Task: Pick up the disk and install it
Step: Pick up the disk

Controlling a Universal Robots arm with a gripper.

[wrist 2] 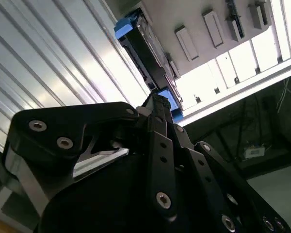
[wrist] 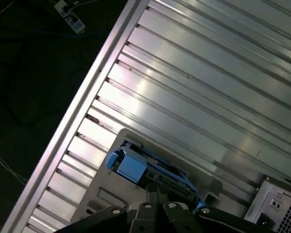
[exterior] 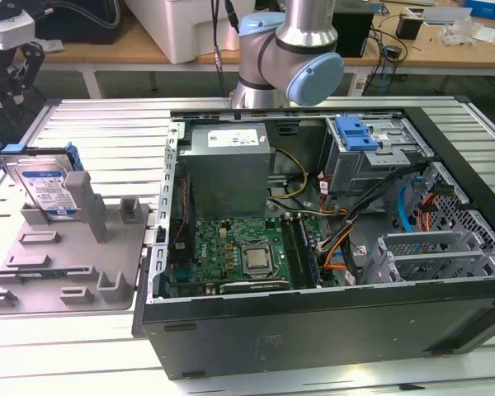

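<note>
Blue-railed disk (exterior: 43, 186) stands in grey fixture (exterior: 74, 276), hand (exterior: 11, 78) above.

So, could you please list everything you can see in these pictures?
disk: one, silver with blue label and blue frame, standing in the holder at the exterior view's left
holder: one, grey, on the table beside the computer case
computer case: one, black, open
power supply: one, grey, inside the case
circuit board: one, green, inside the case
bracket: one, blue, on the drive bay in the case
table: one, silver slats
arm: one, silver and pale blue, behind the case
gripper: one, black, above the disk, not touching it
</note>
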